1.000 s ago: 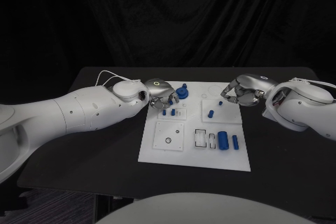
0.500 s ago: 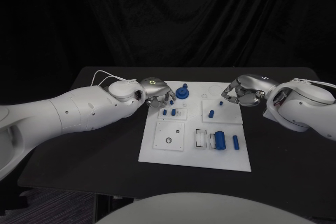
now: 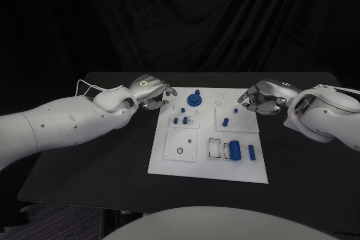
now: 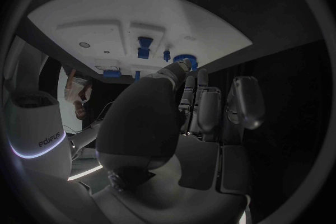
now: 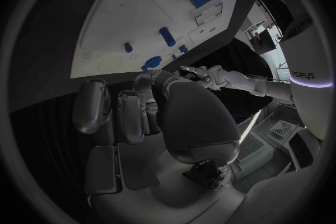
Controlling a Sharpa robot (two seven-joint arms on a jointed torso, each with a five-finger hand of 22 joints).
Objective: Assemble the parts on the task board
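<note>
Head view: task board (image 3: 169,164) lies between both empty robot hands.

Dim, dark surroundings; white task board (image 3: 210,162) brightly lit; wrist views bend edges.

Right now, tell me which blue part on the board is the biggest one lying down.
The thick blue cylinder near the board's front right, lying flat beside the empty rectangular slots. The slimmer blue piece next to it is thinner; the parts further back are small pegs and a round disc.

Two bulky white arms end in silver hands: left hand (image 3: 148,89) has a green ring light, right hand (image 3: 264,96) a white one; thin white cables loop at both wrists.
</note>
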